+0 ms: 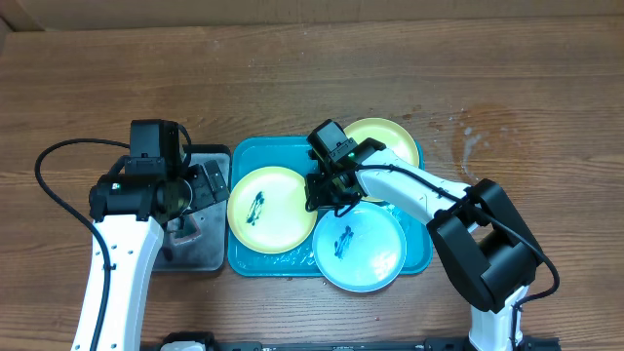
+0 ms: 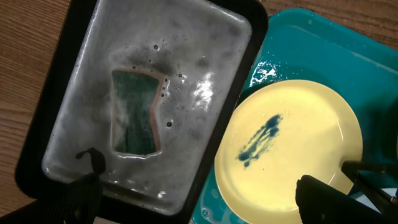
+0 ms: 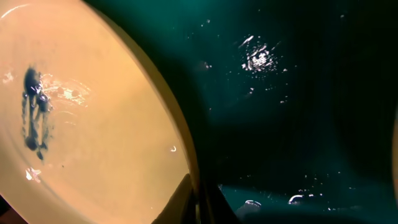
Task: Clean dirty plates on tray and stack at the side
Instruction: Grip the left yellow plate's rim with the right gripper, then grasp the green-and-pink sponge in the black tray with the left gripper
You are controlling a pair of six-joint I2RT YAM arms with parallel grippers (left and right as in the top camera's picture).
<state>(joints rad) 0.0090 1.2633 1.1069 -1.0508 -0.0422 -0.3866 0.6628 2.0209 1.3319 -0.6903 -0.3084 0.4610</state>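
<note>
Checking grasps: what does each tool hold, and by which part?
Right tool pinches the smeared yellow plate by its rim. Left tool, open, holds nothing.

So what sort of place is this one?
Probably a lab bench staged for dishwashing: bare wooden table, smeared plates on a blue tray, a sponge soaking in a soapy metal tray.

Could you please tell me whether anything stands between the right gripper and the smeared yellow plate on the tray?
Nothing visible does: the right gripper is already shut on the right rim of that yellow plate, which lies in the teal tray.
</note>
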